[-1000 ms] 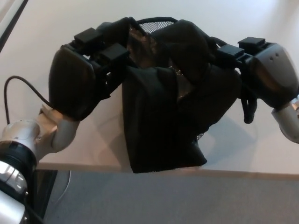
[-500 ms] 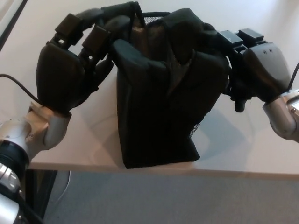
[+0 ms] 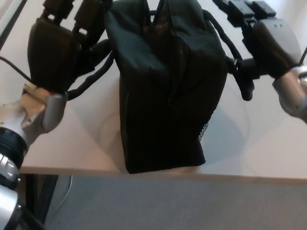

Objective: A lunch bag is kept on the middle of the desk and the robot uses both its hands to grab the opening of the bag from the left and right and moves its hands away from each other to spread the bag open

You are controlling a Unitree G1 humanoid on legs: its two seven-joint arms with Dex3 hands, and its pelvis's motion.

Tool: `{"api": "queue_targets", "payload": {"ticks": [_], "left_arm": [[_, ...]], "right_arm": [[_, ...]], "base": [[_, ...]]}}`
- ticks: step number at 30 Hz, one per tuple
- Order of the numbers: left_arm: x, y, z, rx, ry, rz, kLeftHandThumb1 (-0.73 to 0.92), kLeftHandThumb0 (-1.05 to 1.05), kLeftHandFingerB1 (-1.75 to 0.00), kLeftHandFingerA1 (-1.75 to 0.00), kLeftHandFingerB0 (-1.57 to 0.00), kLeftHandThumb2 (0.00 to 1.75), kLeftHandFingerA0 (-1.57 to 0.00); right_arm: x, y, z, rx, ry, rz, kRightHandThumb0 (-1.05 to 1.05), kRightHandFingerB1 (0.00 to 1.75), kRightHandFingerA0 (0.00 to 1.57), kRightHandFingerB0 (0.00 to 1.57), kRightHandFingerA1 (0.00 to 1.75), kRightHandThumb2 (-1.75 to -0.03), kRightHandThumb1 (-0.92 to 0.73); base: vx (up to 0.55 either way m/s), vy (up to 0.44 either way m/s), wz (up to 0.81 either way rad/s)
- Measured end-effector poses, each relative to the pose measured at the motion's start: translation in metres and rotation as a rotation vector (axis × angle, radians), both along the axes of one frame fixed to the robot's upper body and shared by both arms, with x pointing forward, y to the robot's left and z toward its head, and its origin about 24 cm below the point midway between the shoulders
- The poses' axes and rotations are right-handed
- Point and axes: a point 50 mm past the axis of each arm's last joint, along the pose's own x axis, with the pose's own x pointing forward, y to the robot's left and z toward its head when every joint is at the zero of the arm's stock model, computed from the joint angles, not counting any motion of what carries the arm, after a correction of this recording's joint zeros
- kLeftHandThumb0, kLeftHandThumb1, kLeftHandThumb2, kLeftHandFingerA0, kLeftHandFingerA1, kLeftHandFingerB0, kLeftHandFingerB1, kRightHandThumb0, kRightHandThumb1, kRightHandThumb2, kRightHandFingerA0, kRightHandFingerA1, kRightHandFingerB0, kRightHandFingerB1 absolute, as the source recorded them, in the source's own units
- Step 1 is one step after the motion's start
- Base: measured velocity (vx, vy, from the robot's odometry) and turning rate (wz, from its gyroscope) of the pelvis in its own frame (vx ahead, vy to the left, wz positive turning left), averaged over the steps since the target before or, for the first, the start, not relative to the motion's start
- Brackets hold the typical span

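Near edge first: the bag point(image 3: 165, 96) stands upright on the counter point(image 3: 91, 143), its base just inside the counter's front edge, roughly midway between my two robot hands. It is black, with a mesh patch low on its right corner.

Left robot hand point(image 3: 57, 52): just beside the bag's upper left, palm toward the bag wall. Its fingers point(image 3: 88, 17) run up toward the top rim and out of frame. They seem to press against the fabric there, but the tips are cut off, so I cannot tell whether they pinch the rim or only touch it. A dark cord point(image 3: 88, 81) trails from the bag's left side across under this hand.

Right robot hand point(image 3: 268, 43): a little off the bag's upper right, with a visible gap to the wall. Its fingers point toward the rim. A strap point(image 3: 225, 45) loops from the bag top to this hand. Whether it is clamped on that strap I cannot tell.

Opening: down the middle of the bag's top, mostly in view. What shows looks narrow, the folds close together.

Judgement: the pull axis is left to right, across the opening. The left hand is nearer the rim.
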Motion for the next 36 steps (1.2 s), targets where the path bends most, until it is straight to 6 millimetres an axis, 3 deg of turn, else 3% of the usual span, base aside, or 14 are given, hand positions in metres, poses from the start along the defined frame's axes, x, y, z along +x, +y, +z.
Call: {"api": "queue_targets", "payload": {"ticks": [2, 4, 5, 7, 10, 11, 14, 15, 19, 21, 22, 28, 29, 36], "left_arm": [[0.001, 0.004, 0.006, -0.007, -0.009, 0.01, 0.74, -0.44, -0.2, -0.28, -0.09, 0.65, -0.11], [0.0, 0.008, 0.014, -0.018, -0.027, 0.018, 0.66, -0.27, -0.49, -0.49, 0.0, 1.11, 0.0], [0.0, 0.01, 0.018, -0.022, -0.036, 0.019, 0.67, -0.36, -0.27, -0.3, -0.12, 0.61, -0.16], [-0.003, 0.016, 0.027, -0.03, -0.06, 0.022, 0.64, -0.33, -0.27, -0.31, -0.11, 0.59, -0.17], [-0.008, 0.023, 0.037, -0.044, -0.086, 0.021, 0.59, -0.33, -0.28, -0.36, -0.15, 0.6, -0.19], [-0.01, 0.024, 0.039, -0.048, -0.091, 0.02, 0.62, -0.33, -0.28, -0.36, -0.19, 0.59, -0.24], [-0.019, 0.034, 0.046, -0.054, -0.107, 0.018, 0.55, -0.36, -0.34, -0.39, -0.19, 0.67, -0.21], [-0.022, 0.039, 0.047, -0.053, -0.107, 0.026, 0.57, -0.34, -0.35, -0.39, -0.22, 0.67, -0.23], [-0.038, 0.06, 0.048, -0.051, -0.099, 0.06, 0.66, -0.31, -0.3, -0.35, -0.25, 0.6, -0.29], [-0.046, 0.07, 0.047, -0.052, -0.089, 0.076, 0.69, -0.33, -0.31, -0.35, -0.27, 0.61, -0.29], [-0.049, 0.073, 0.046, -0.054, -0.085, 0.08, 0.76, -0.41, -0.3, -0.34, -0.25, 0.63, -0.24], [-0.077, 0.089, 0.024, -0.077, -0.007, 0.068, 0.82, -0.43, -0.31, -0.4, -0.23, 0.64, -0.25], [-0.081, 0.09, 0.019, -0.08, 0.009, 0.065, 0.8, -0.34, -0.33, -0.39, -0.22, 0.63, -0.25], [-0.122, 0.097, -0.038, -0.113, 0.205, 0.055, 0.78, -0.33, -0.39, -0.41, -0.22, 0.74, -0.23]], "right_arm": [[0.0, 0.001, 0.01, 0.004, -0.02, 0.018, -0.69, 0.31, 0.1, 0.0, 0.43, -0.87, -0.49], [-0.002, -0.001, 0.027, 0.008, -0.061, 0.039, -0.7, 0.34, 0.09, 0.05, 0.38, -0.78, -0.49], [-0.003, -0.002, 0.033, 0.008, -0.078, 0.047, -0.35, 0.47, 0.0, 0.0, 0.48, -0.92, -0.35], [-0.007, -0.005, 0.05, 0.009, -0.126, 0.064, -0.71, 0.36, 0.04, 0.04, 0.36, -0.8, -0.45], [-0.015, -0.01, 0.074, 0.005, -0.198, 0.087, -0.63, 0.26, 0.13, 0.12, 0.27, -0.58, -0.57], [-0.018, -0.011, 0.079, 0.003, -0.212, 0.09, -0.34, 0.48, 0.0, 0.0, 0.48, -0.94, -0.38], [-0.031, -0.024, 0.102, -0.013, -0.282, 0.097, -0.34, 0.48, 0.0, 0.0, 0.48, -0.94, -0.39], [-0.035, -0.03, 0.106, -0.018, -0.296, 0.09, -0.56, 0.26, 0.34, 0.14, 0.37, -0.59, -0.59], [-0.055, -0.059, 0.123, -0.042, -0.341, 0.048, -0.58, 0.27, 0.25, 0.19, 0.31, -0.6, -0.64], [-0.066, -0.074, 0.127, -0.05, -0.357, 0.021, -0.29, 0.5, 0.09, 0.09, 0.52, -0.99, -0.45], [-0.07, -0.078, 0.127, -0.051, -0.36, 0.014, -0.53, 0.29, 0.24, 0.26, 0.3, -0.61, -0.67], [-0.104, -0.099, 0.102, -0.025, -0.349, 0.006, -0.53, 0.31, 0.25, 0.21, 0.39, -0.62, -0.74], [-0.108, -0.099, 0.095, -0.022, -0.337, 0.007, -0.48, 0.42, 0.0, 0.0, 0.45, -0.92, -0.5], [-0.142, -0.098, 0.016, 0.022, -0.13, 0.042, -0.56, 0.17, 0.04, 0.03, 0.22, -0.7, -0.74]], "base": [[0.0, 0.0, 0.0], [0.0, 0.0, 0.0], [0.0, 0.0, 0.0], [0.0, 0.0, 0.0], [0.0, 0.0, 0.0], [0.0, 0.0, 0.0], [0.0, 0.0, 0.0], [0.0, 0.0, 0.0], [0.0, 0.0, 0.0], [0.0, 0.0, 0.0], [0.0, 0.0, 0.0], [0.0, 0.0, 0.0], [0.0, 0.0, 0.0], [0.0, 0.0, 0.0]]}}
